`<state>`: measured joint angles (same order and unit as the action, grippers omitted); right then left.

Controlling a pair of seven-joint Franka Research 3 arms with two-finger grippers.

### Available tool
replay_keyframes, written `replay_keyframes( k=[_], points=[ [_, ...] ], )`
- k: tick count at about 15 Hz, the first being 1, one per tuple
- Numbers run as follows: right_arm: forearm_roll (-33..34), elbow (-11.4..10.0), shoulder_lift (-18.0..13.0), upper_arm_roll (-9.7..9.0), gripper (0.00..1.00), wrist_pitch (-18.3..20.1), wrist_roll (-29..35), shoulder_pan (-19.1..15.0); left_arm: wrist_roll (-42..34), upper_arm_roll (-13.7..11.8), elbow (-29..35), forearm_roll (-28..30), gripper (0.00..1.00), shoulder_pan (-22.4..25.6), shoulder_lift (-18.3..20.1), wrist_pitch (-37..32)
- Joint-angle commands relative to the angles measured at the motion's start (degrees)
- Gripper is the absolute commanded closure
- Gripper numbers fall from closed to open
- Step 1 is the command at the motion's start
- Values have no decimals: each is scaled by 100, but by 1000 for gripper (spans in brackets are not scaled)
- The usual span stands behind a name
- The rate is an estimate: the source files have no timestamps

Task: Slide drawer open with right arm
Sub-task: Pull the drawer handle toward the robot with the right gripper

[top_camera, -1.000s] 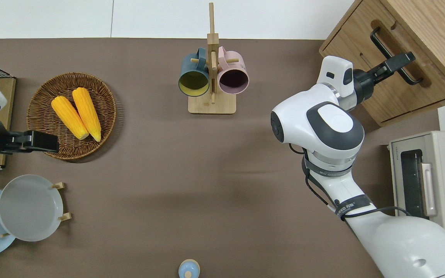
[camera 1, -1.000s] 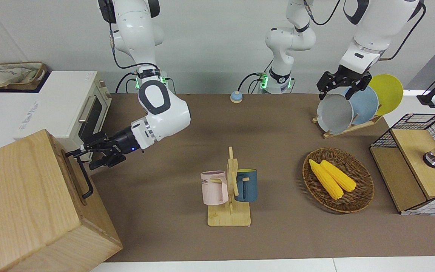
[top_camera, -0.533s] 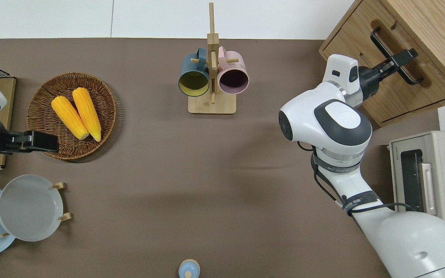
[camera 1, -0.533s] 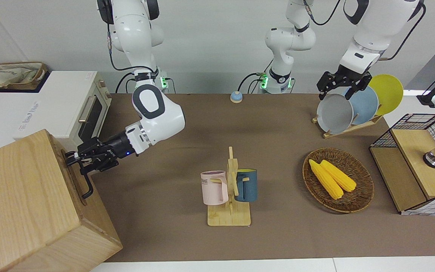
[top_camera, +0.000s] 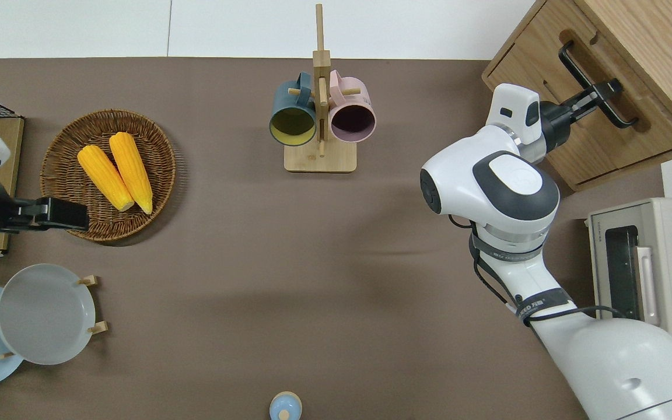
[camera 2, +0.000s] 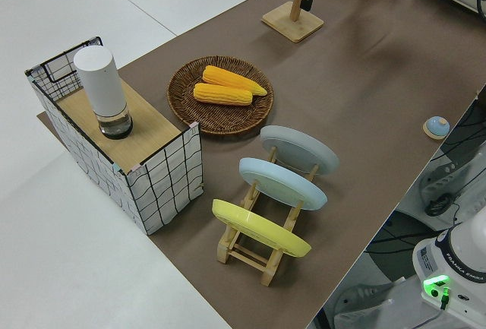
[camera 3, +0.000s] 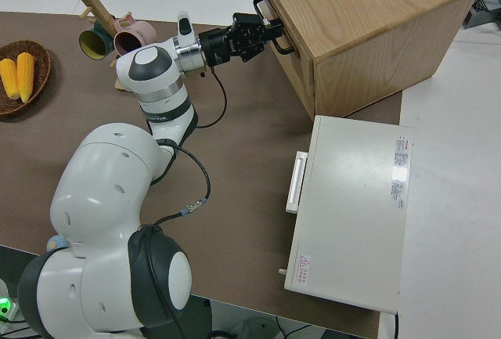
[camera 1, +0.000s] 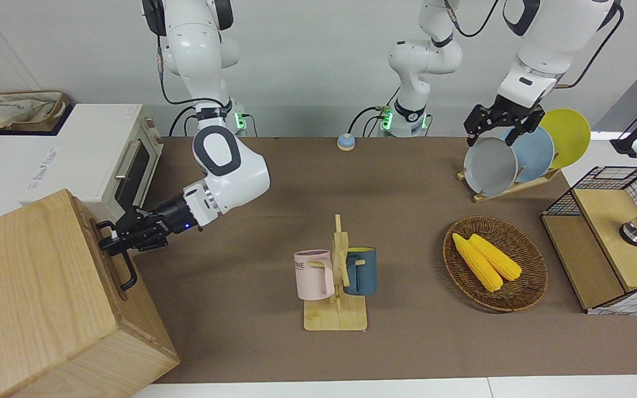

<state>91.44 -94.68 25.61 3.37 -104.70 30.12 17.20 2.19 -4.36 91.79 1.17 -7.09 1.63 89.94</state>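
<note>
Now closed on the black bar handle [top_camera: 601,93] of the drawer [top_camera: 581,111], pale wood box [camera 1: 31,287] at right arm's desk end: right claw [top_camera: 604,95], previously open short of it; drawer shut, pull pending; left arm parked.

Big box [top_camera: 657,35] at the right arm's end, farther from the robots than the oven [top_camera: 657,262]. Right gripper [top_camera: 603,98] at the handle [top_camera: 595,81] on the drawer [top_camera: 590,125]. Mug rack [top_camera: 319,105] mid-table; basket [top_camera: 62,175] with corn [top_camera: 115,170] toward the left arm's end, plate rack [camera 1: 509,185] nearer the robots.
</note>
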Motion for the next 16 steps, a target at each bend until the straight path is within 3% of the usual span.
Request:
replay_keyframes(
  k=[1, 8, 16],
  points=[
    [-91, 11, 6, -135, 816, 177, 108, 38, -8, -12, -12, -73, 2, -21, 48, -82],
    [-328, 20, -3, -372, 921, 555, 117, 100, -8, -21, -12, -73, 2, -21, 48, -82],
    [-583, 20, -38, -926, 946, 1284, 117, 100, -8, -21, -12, -73, 5, -21, 48, -82]
  ],
)
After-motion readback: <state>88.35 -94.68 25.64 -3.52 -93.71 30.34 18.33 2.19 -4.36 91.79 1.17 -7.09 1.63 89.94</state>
